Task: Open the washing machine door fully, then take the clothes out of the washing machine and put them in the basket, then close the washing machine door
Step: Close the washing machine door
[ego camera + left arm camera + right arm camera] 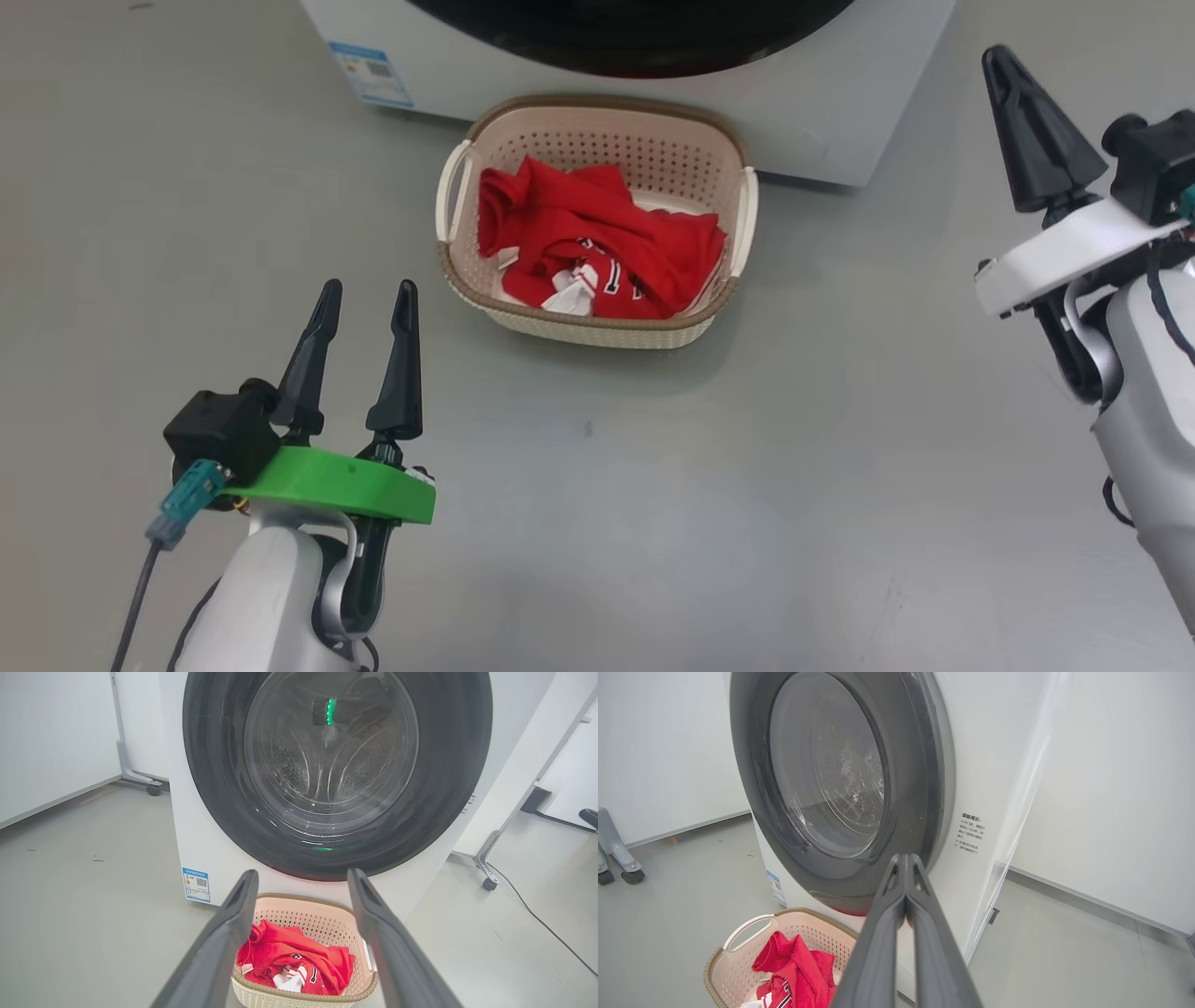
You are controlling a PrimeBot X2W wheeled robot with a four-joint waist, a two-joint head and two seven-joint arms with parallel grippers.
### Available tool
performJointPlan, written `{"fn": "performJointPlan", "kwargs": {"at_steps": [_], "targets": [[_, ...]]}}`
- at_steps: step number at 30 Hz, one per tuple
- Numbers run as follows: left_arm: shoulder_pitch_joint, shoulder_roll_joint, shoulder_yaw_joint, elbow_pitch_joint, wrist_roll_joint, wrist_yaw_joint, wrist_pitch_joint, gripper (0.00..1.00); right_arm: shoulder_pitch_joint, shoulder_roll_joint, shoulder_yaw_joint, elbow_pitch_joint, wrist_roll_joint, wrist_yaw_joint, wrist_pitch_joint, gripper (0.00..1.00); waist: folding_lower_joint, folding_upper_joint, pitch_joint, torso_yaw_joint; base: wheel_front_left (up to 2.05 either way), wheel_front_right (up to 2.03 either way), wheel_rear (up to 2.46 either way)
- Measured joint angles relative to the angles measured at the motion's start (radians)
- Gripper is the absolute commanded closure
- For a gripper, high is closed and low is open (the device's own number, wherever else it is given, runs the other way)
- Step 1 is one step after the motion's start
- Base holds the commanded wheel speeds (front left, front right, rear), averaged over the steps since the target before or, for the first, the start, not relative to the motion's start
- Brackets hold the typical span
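Grey floor in the head view holds the basket (597,333) of red clothes (607,233) just ahead of the spread, empty left gripper (369,287); its wrist view squarely faces the seemingly shut washing machine door (453,765); the right wrist view sets the clenched, empty right gripper (905,857) nearer that door's rim.

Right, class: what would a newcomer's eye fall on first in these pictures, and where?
The bright red clothes, heaped in the cream basket on the grey floor before the washing machine. Behind them looms the washing machine door, a wide black ring, shut.
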Motion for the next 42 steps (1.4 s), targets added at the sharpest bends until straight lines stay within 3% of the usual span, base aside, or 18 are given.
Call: {"fn": "performJointPlan", "kwargs": {"at_steps": [20,21,22,23,28,42], "targets": [[0.082,0.003,0.046,0.03,0.04,-0.009,0.0,0.0,0.288,0.074,-0.144,-0.113,0.05,-0.048,0.0,1.0,-0.0001,0.0,-0.181,-0.192,0.0,0.0,0.0],[0.086,0.003,0.05,0.03,0.04,-0.009,0.0,0.0,0.302,0.08,-0.151,-0.119,0.051,-0.052,0.0,0.82,-0.0001,0.0,-0.188,-0.198,0.0,0.0,0.0],[0.091,0.004,0.053,0.031,0.04,-0.009,0.0,0.0,0.316,0.086,-0.162,-0.126,0.051,-0.057,0.0,0.25,-0.0001,0.0,-0.194,-0.204,0.0,0.0,0.0],[0.095,0.004,0.055,0.031,0.04,-0.009,0.0,0.0,0.329,0.09,-0.175,-0.135,0.052,-0.061,0.0,0.0,0.0,0.0,-0.2,-0.21,0.0,0.0,0.0],[0.112,0.005,0.066,0.035,0.04,-0.01,0.0,0.0,0.387,0.105,-0.224,-0.17,0.059,-0.077,0.0,0.0,-0.0001,0.0,-0.225,-0.23,0.0,0.0,0.0],[0.146,0.007,0.073,0.037,0.096,-0.017,0.0,0.0,0.526,0.157,-0.279,-0.241,0.044,-0.078,0.0,0.0,0.0,0.0,-0.249,-0.252,0.0,0.0,0.0]]}}
